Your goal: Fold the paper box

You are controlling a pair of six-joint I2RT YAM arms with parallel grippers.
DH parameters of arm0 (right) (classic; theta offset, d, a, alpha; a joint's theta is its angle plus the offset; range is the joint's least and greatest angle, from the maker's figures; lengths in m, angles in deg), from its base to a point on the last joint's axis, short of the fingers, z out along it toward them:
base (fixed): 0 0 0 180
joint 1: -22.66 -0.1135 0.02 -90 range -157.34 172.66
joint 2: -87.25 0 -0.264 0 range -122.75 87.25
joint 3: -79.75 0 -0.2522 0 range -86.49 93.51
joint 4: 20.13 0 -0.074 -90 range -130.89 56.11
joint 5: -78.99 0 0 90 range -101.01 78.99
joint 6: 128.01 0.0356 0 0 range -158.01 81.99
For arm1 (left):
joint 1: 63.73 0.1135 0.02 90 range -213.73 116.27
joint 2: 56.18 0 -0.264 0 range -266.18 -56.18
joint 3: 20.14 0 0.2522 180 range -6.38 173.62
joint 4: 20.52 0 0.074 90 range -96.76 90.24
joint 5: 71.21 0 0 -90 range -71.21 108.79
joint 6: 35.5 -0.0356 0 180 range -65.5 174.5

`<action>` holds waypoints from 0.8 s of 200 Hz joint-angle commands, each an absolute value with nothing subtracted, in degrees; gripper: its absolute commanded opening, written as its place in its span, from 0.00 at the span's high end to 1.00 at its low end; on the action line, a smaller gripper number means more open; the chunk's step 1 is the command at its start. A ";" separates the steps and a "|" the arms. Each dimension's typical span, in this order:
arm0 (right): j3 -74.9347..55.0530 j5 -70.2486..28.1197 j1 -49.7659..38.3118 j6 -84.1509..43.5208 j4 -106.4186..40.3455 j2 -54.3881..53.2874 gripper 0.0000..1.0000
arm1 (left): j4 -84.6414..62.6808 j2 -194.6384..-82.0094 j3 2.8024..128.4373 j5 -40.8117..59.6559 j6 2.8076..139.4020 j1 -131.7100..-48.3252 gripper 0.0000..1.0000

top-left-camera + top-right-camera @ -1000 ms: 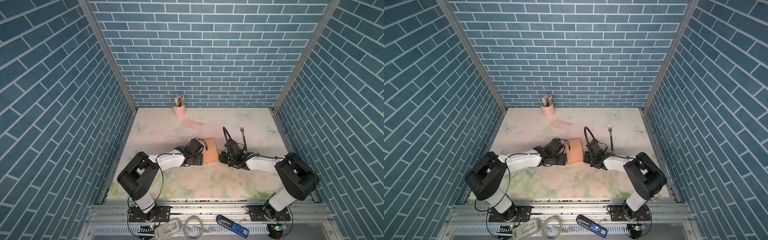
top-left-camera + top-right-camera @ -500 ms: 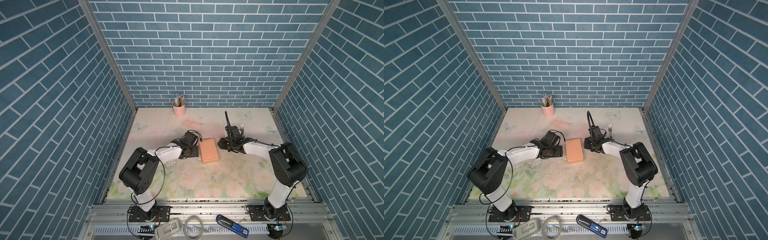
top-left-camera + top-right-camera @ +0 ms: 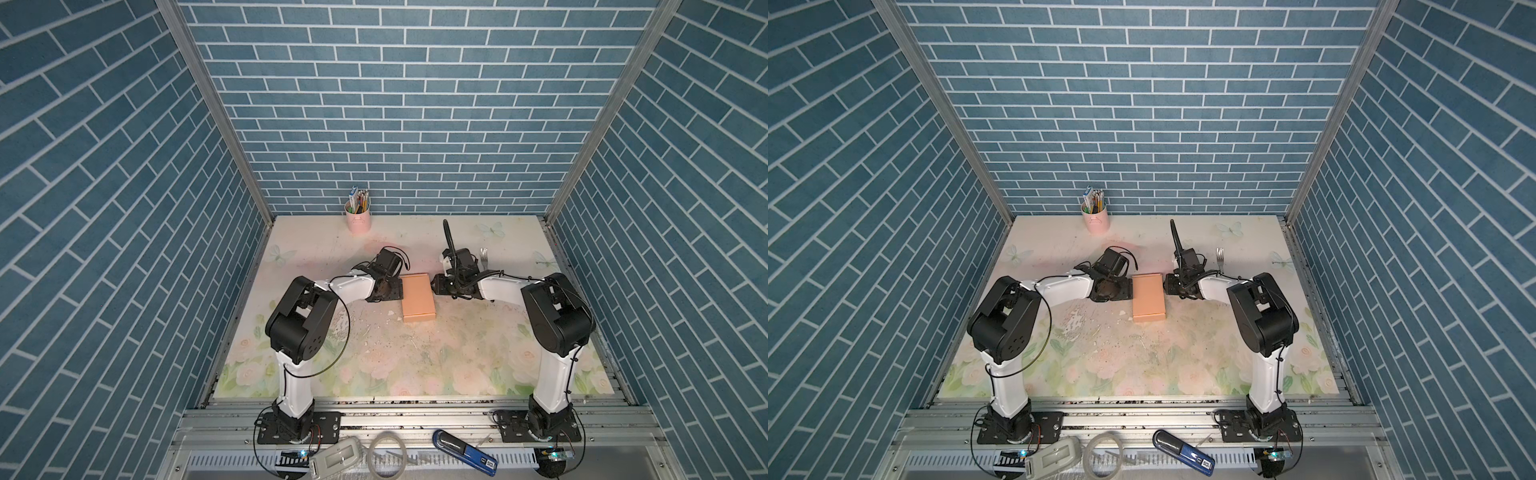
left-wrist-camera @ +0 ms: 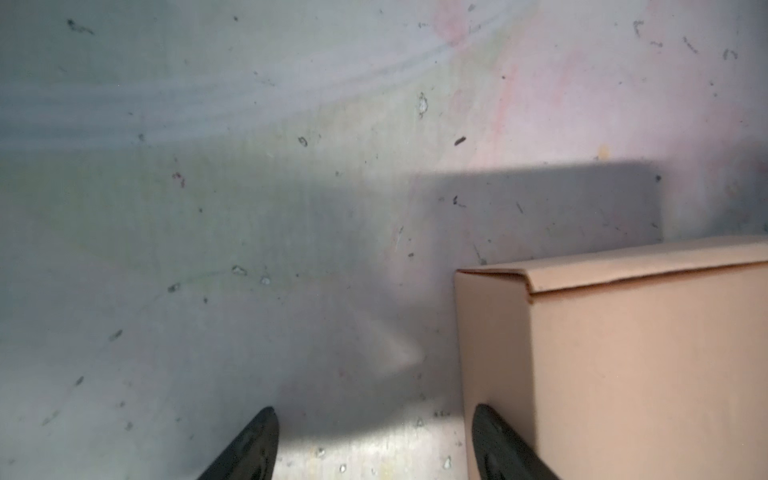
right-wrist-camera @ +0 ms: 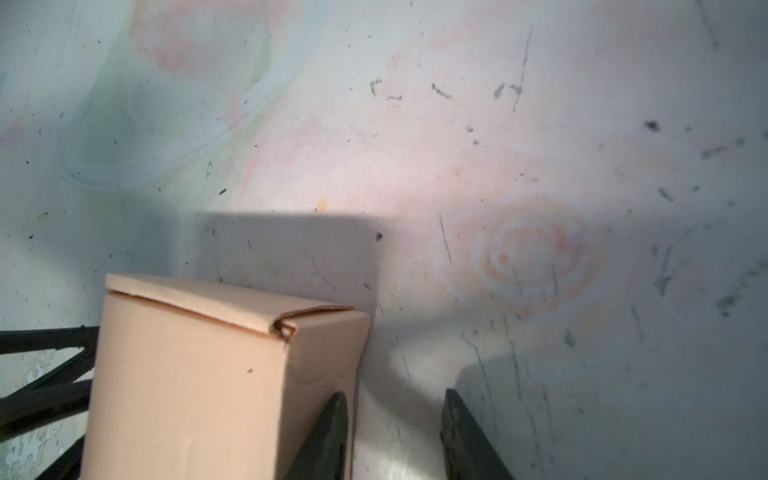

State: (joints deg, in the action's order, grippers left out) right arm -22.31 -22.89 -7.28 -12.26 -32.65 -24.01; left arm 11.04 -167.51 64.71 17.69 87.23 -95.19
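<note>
Widening, the right end effector (image 5: 395, 392) stands released, nothing between its jaws, just beside the paper box (image 3: 417, 297). The left end effector (image 4: 372, 409), also released, flanks the opposite side. Both have slid toward the box's far end. The box lies closed mid-counter (image 3: 374, 365), so folding looks essentially finished.

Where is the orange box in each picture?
In a top view: box in the middle of the mat.
In a top view: same spot.
Left wrist view: close up, beside one finger.
Right wrist view: close up, beside one finger.
Shared landmark: the flowery mat under it.
</note>
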 commanded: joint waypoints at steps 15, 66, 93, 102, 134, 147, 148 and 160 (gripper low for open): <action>-19.86 -23.19 -8.37 -15.74 -35.12 -23.77 0.58 | 10.20 -168.09 67.67 15.11 85.37 -94.94 0.24; -14.72 -6.04 -7.13 -19.89 -45.87 -15.67 0.39 | 14.38 -155.50 65.20 19.43 81.71 -90.64 0.12; -14.16 -1.61 -6.62 -23.80 -48.14 -8.93 0.17 | 19.49 -146.71 65.85 24.59 77.68 -90.46 0.01; -14.22 -0.96 -6.40 -25.10 -48.64 -6.07 0.08 | 20.66 -143.73 65.77 26.01 76.57 -90.45 0.00; -13.63 1.25 -5.70 -30.36 -52.00 4.45 0.02 | 23.90 -131.99 65.24 30.69 72.14 -90.52 0.01; -15.11 2.19 -5.18 -32.43 -51.92 9.61 0.01 | 24.61 -127.28 64.47 32.75 70.40 -90.46 0.00; -15.29 2.22 -5.15 -32.59 -51.91 9.80 0.01 | 24.70 -126.93 64.42 32.85 70.27 -90.46 0.00; -17.41 2.52 -4.33 -34.13 -51.52 14.94 0.01 | 25.13 -122.94 63.54 34.15 68.54 -90.41 0.01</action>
